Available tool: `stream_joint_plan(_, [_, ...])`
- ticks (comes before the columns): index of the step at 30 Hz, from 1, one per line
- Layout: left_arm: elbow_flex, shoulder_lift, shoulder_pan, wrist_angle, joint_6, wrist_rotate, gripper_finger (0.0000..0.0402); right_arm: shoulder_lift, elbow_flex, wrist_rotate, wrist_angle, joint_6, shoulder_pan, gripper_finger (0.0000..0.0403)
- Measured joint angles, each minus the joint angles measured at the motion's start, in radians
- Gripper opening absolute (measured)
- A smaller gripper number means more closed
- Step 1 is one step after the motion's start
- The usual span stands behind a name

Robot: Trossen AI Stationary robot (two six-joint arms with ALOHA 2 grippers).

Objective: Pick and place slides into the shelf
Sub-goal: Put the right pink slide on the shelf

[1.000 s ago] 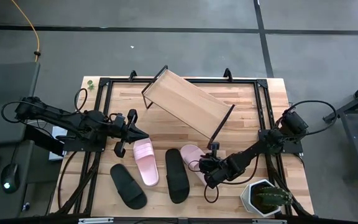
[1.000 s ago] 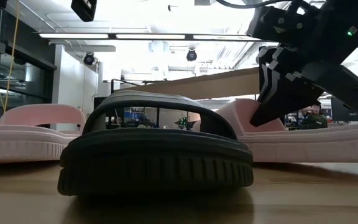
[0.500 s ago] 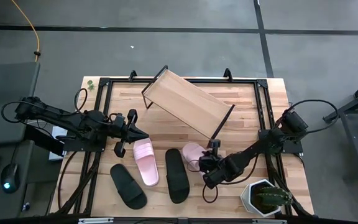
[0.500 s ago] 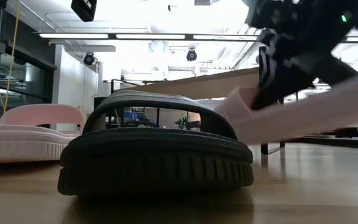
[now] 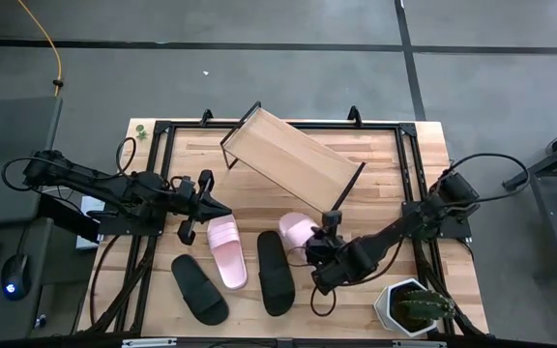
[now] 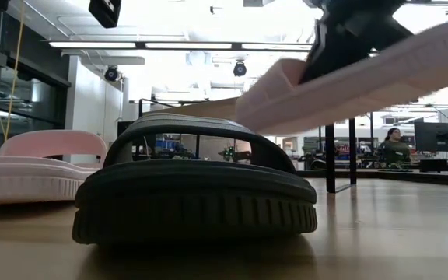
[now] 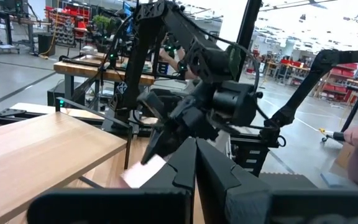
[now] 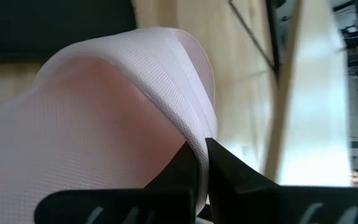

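Wooden bench (image 5: pixel 375 159): a pink slide (image 5: pixel 296 230) is gripped aloft by the right pincer (image 5: pixel 319 253).
It is held just beside the shelf (image 5: pixel 293 160); the left pincer (image 5: pixel 222 211) is clenched empty.

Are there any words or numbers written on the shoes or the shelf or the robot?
None can be read.
Pink slide in the right pincer: plain strap, no writing.
Black slides, other pink slide: no label shows.
Shelf: bare wood.
Room signs in the left wrist view: too blurred.
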Motion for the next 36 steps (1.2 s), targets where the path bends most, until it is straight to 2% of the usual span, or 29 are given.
stream_joint_plan(11, [0.0,0.0,0.0,0.0,0.0,0.0,0.0001,0.0,0.134,0.048,-0.116,0.0,-0.067,0.0])
stream_joint_plan(25, [0.0,0.0,0.0,0.0,0.0,0.0,0.0001,0.0,0.142,0.126,-0.132,-0.023,-0.145,0.0])
stream_joint_plan(36, [0.0,0.0,0.0,0.0,0.0,0.0,0.0001,0.0,0.142,0.198,-0.082,-0.041,-0.209,0.0])
